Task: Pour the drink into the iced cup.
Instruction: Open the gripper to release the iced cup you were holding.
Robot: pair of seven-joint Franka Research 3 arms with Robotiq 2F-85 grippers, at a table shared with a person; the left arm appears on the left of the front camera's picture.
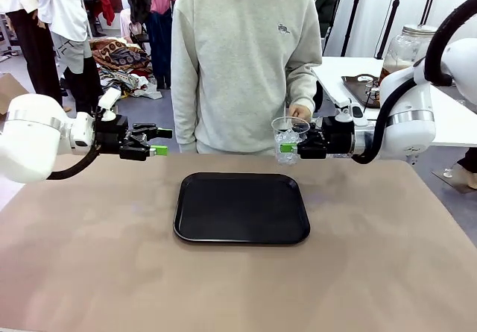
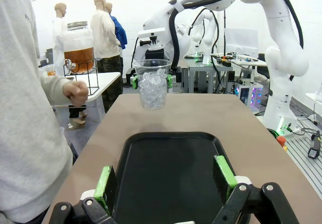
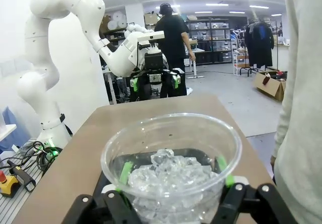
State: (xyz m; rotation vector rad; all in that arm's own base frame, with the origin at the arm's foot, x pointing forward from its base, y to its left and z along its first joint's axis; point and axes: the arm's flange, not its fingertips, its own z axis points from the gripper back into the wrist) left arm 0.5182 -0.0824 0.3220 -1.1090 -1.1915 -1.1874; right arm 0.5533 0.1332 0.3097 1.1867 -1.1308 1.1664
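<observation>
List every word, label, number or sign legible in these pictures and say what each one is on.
None can be read.
Grey sweatshirt: a small chest emblem, too small to make out.
Clear plastic cup of ice, held in the right gripper: no print visible.
Black rectangular tray: plain.
Background shelves and boxes in the right wrist view: too blurred.

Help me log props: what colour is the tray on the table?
The tray is black, clearest in the front view.
</observation>
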